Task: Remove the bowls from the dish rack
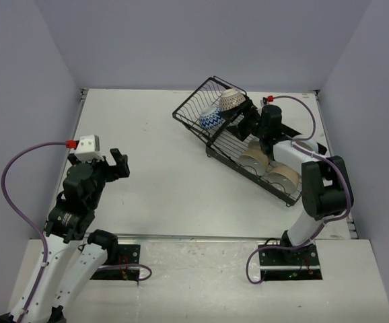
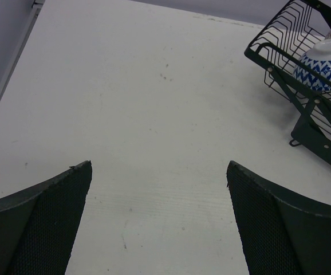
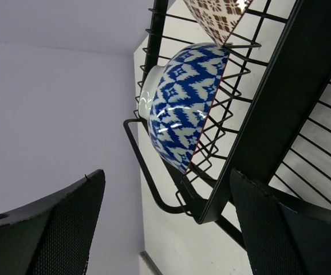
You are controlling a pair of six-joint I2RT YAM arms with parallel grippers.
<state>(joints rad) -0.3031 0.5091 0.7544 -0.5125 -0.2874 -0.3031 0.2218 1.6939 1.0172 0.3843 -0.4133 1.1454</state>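
Note:
The black wire dish rack (image 1: 229,141) lies slantwise at the back right. Its basket end holds a blue-white zigzag bowl (image 1: 211,120) and a brown patterned bowl (image 1: 231,99). Two tan bowls (image 1: 255,156) (image 1: 282,178) stand on edge in the long tray. A white bowl's rim (image 1: 307,144) shows behind the right arm. My right gripper (image 1: 239,121) is open and empty over the rack beside the basket. In the right wrist view the zigzag bowl (image 3: 182,103) sits just ahead of the open gripper (image 3: 166,175). My left gripper (image 1: 117,165) is open and empty at the left.
In the left wrist view my left gripper (image 2: 158,166) hovers over bare white table (image 2: 154,103), with the rack's basket end (image 2: 280,74) and the zigzag bowl (image 2: 326,69) at the far right. Grey walls enclose the table on three sides.

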